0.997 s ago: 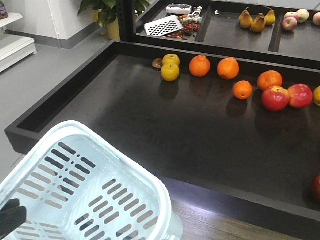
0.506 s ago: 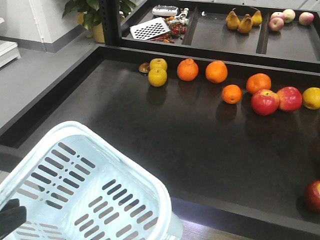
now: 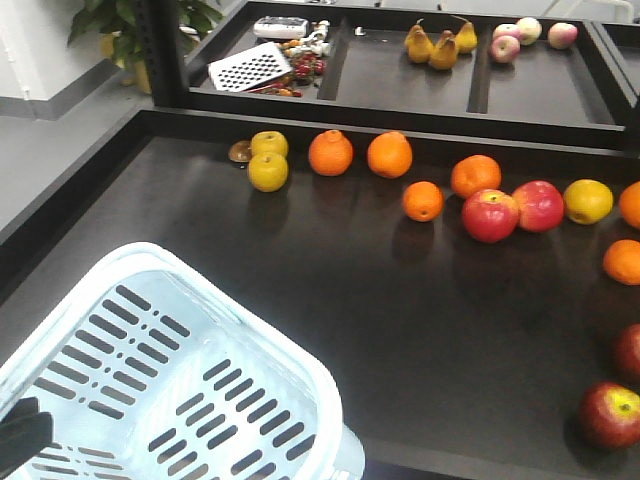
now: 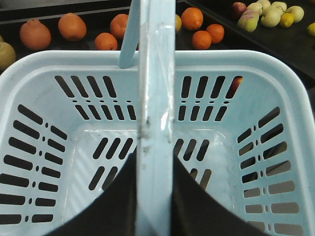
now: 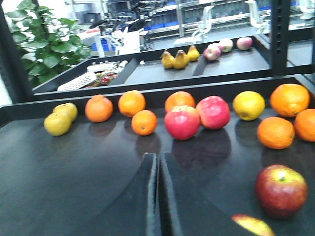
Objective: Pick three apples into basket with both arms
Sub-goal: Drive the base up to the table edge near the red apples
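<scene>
Front view looks down across the basket (image 3: pixel 200 287) and tray (image 3: pixel 330 285). Left wrist sits close above the basket. Right wrist looks low over the tray.

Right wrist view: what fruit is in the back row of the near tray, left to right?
Yellow fruit → knobbly orange → small orange → red apple → pink-red apple → lemon-yellow fruit → large orange. Fruit overlapping these is left out.
</scene>
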Robot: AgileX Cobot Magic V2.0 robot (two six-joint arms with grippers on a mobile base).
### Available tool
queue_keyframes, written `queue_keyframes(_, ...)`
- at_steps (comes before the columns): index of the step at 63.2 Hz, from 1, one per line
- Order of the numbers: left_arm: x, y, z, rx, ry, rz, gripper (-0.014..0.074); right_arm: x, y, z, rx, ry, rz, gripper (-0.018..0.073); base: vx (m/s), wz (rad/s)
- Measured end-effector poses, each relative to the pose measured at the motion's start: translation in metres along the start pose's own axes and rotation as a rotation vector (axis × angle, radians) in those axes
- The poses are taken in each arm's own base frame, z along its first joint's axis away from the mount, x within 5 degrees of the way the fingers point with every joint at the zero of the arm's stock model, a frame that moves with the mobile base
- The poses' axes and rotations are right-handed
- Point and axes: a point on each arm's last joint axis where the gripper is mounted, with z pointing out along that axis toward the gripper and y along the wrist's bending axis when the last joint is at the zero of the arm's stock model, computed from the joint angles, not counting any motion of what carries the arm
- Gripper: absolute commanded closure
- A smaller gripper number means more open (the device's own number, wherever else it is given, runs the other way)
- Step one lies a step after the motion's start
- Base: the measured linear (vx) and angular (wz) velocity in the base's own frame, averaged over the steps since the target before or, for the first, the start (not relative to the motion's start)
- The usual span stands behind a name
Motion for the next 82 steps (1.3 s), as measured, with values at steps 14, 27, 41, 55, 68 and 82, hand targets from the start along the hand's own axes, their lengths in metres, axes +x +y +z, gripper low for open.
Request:
queue_keyframes(14,0.0,0.0,0.0,0.0,0.0,0.0,0.0603,0.0,0.0,0.0,0.0,0.0,0.0,0.0564,0.13,-0.25)
queue_keyframes(27,0.0,0.0,0.0,0.0,0.0,0.0,0.0603,0.0,0.0,0.0,0.0,0.0,0.0,0.0564,0.12,-0.27)
queue_keyframes(41,0.0,0.0,0.0,0.0,0.0,0.0,0.0603,0.0,0.0,0.0,0.0,0.0,0.0,0.0564,0.1,-0.25)
queue_keyframes(55,0.0,0.0,0.0,0.0,0.0,0.0,0.0603,0.0,0.0,0.0,0.0,0.0,0.0,0.0564,0.08,-0.18)
queue_keyframes(68,0.0,0.0,0.0,0.0,0.0,0.0,0.0603,0.0,0.0,0.0,0.0,0.0,0.0,0.0564,0.06,-0.1)
queue_keyframes(82,0.0,0.0,0.0,0.0,0.0,0.0,0.0603,0.0,0.0,0.0,0.0,0.0,0.0,0.0564,0.04,-0.02)
